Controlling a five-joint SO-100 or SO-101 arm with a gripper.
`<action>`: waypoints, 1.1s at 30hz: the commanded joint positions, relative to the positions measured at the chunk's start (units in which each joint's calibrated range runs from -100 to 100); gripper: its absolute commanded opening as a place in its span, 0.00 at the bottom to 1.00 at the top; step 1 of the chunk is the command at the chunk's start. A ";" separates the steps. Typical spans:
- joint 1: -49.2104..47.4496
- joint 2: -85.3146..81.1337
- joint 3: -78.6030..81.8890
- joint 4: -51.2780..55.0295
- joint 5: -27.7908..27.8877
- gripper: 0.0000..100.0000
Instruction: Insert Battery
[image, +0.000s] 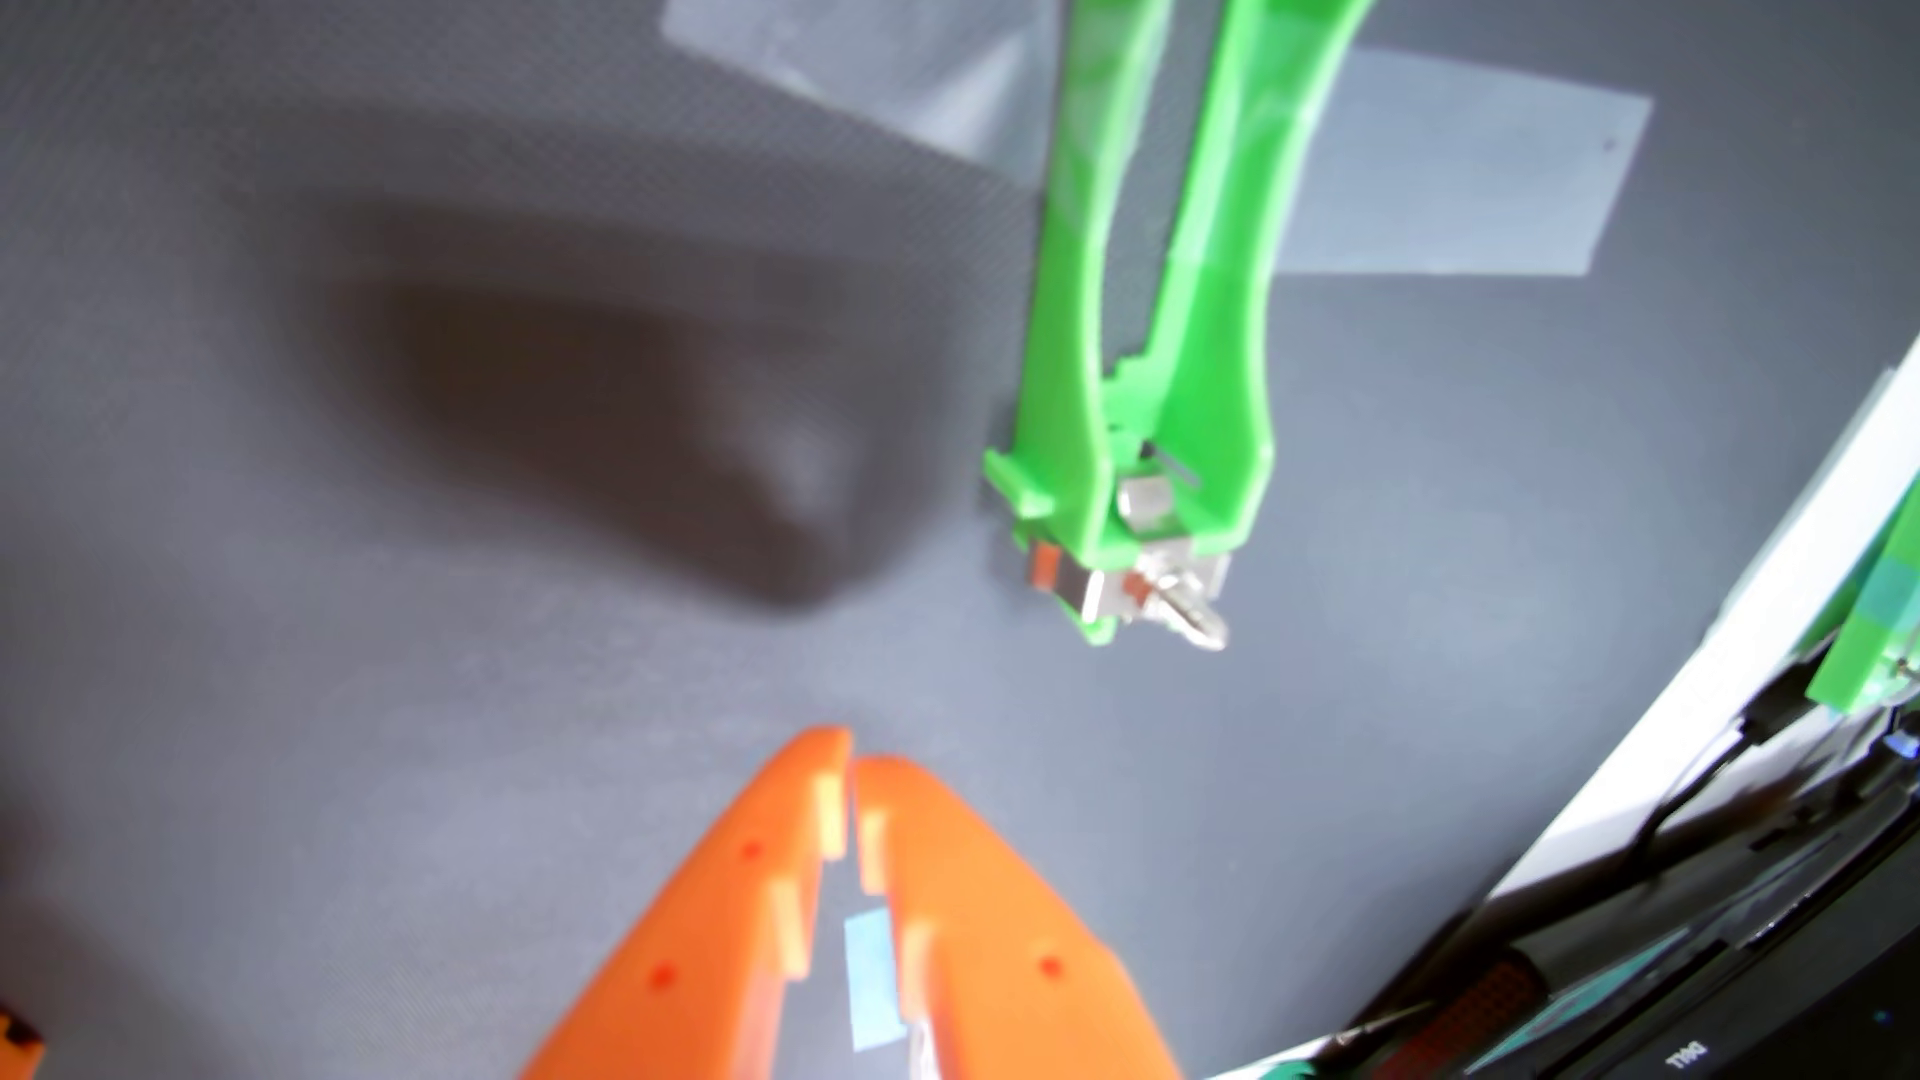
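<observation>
gripper: orange jaws clenched, holding nothing | battery: can't spot one anywhere | green holder: just right of centre on grey mat, metal contacts at near end | handling guess: stiff, light plastic, grab mid-shaft, avoid the fiddly contacts

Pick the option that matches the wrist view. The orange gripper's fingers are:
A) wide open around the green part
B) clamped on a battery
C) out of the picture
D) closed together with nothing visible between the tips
D: the gripper has its orange tips nearly touching over the grey mat, apart from the green piece further up the view.
</observation>
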 joint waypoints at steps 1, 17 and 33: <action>-0.50 -0.56 -0.45 0.28 -0.06 0.02; 0.09 0.44 -25.49 20.44 -0.11 0.01; 14.62 30.62 -46.83 30.09 9.67 0.02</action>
